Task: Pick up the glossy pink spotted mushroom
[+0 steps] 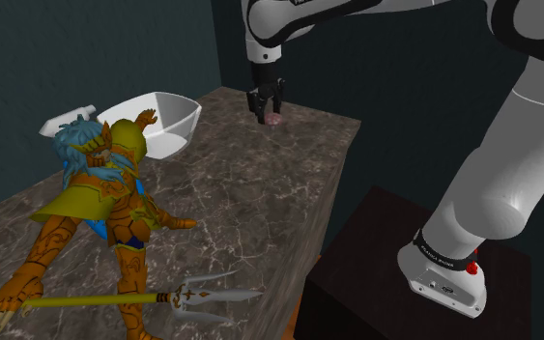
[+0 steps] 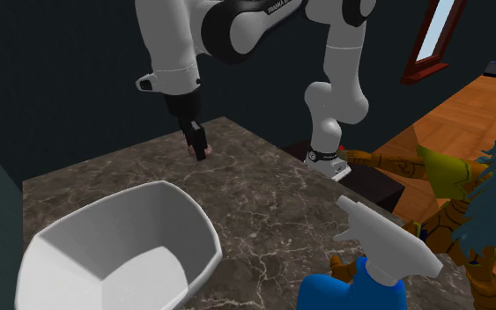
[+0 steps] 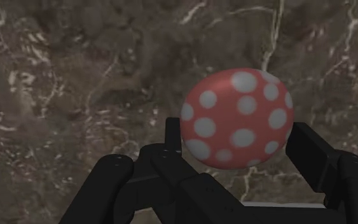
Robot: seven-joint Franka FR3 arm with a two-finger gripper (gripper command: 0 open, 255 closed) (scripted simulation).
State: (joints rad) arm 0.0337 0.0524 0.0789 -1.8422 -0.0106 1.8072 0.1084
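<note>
The mushroom (image 3: 238,114) has a glossy pink-red cap with pale round spots. It sits between my black fingers (image 3: 173,137), which press on both sides of the cap. My gripper (image 3: 238,140) is shut on it, just over the dark marble tabletop (image 3: 75,83). In the shoulder view the gripper (image 1: 267,109) points straight down near the table's far corner, with the mushroom (image 1: 274,122) at its tips. The second exterior view has the gripper (image 2: 199,148) at the far edge, and the mushroom (image 2: 201,156) shows as a pink patch at the fingertips.
A white angular bowl (image 1: 171,121) stands to the shoulder view's left of the gripper. A gold-armoured, blue-haired figure (image 1: 105,198) with a trident (image 1: 178,297) lies across the near table. A white-and-blue spray bottle (image 2: 382,242) stands by the bowl. The table edge (image 1: 332,184) drops beside the stand (image 1: 405,261).
</note>
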